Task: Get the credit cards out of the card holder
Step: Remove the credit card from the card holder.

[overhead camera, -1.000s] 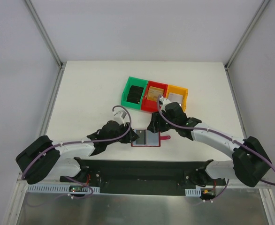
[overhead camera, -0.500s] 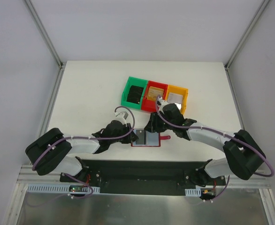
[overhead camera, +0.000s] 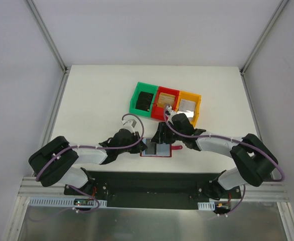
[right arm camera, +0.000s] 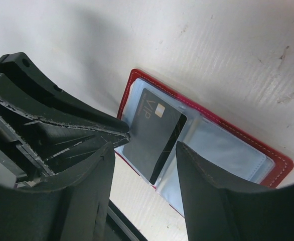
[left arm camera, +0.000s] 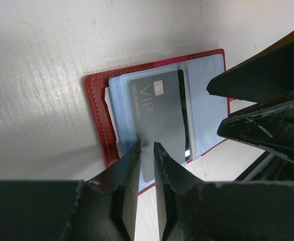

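One grey card (left arm camera: 159, 123) sits in the open wallet (left arm camera: 99, 120); we hold the left claw (left arm camera: 146, 150) nearly shut at its edge, while the spread right claw (right arm camera: 144, 150) moves in over the card.

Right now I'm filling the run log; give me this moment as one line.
card holder open on table | grey VIP card in pocket | left gripper nearly shut at card edge | right gripper open over holder

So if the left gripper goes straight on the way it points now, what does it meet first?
Most likely the dark VIP card in the open card holder. The left gripper has its fingers nearly closed at the card's near edge. Beyond it sit the right gripper's fingers; depth is unclear.
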